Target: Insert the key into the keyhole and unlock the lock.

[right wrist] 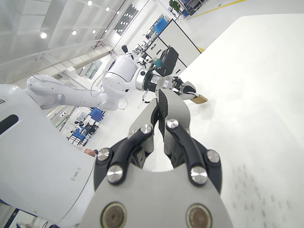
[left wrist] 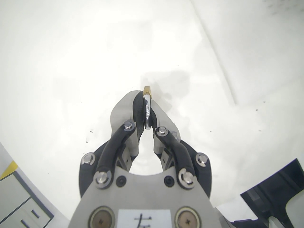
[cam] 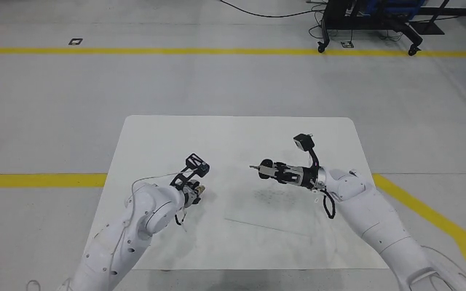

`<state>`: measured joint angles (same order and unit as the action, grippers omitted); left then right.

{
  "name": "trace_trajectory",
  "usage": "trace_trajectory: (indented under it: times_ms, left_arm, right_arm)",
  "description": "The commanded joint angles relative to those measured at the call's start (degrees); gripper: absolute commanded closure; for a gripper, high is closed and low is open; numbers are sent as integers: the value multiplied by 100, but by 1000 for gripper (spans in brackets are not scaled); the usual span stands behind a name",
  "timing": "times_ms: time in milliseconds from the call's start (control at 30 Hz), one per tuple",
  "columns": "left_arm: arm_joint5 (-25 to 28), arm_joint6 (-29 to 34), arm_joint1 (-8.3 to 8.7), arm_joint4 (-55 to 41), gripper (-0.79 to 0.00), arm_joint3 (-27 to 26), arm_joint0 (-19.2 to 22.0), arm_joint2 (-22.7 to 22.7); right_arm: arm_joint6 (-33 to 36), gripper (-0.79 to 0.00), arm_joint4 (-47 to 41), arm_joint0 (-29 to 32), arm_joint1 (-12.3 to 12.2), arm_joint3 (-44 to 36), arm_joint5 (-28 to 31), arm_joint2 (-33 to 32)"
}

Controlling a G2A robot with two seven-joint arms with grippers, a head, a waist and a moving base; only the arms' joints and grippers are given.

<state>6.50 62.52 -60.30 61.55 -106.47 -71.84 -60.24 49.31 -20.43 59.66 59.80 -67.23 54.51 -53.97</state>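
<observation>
Lock (right wrist: pixel 199 99) and key (cam: pixel 254 167) did not yet face each other over the table (cam: pixel 233 131).
Left of centre, the left gripper (left wrist: pixel 146 96) clenched the lock by its shackle (left wrist: pixel 147 112); right of centre, the right gripper (cam: pixel 263 169) pinched the key, apparently aimed for insertion.

My left hand (left wrist: pixel 145 96), matt grey plates with bright steel pins and ribbed black rubber pads (left wrist: pixel 138 110), grips the lock (left wrist: pixel 147 113): a mirror-polished chrome shackle over a duller brass body. My right hand (right wrist: pixel 160 96) has the same finish and pinches the key (cam: pixel 254 167), a thin sliver of pale metal. Under both, the table (cam: pixel 218 138) is smooth matt white, lightly speckled and scuffed.
</observation>
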Motion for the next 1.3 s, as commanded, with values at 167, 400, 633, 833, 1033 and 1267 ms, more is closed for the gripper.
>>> trace_trajectory:
  times_ms: [167,400,633,833,1033,1267]
  left_arm:
    - [611,-460,47,-2250,0,-109,-259,-838]
    - [1061,-615,109,-3269,0,-10,-375,-1406]
    - [955,-1187,47,-4264,0,329,-453,-1367]
    - [1454,-981,-124,-6916,0,1613,132,-913]
    - [1591,-343,-192,-7365,0,2314,787,-595]
    - [1742,170,-170,-8075,0,2619,844,-688]
  right_arm:
    - [0,0,0,0,0,0,0,0]
    - [0,0,0,0,0,0,0,0]
    - [-71,0,-19,19,9,-38,-61,11]
    - [-470,0,-315,-208,254,-59,-262,477]
    - [-612,0,-607,-655,563,265,-106,962]
    - [-617,0,-695,-1022,806,604,-45,1240]
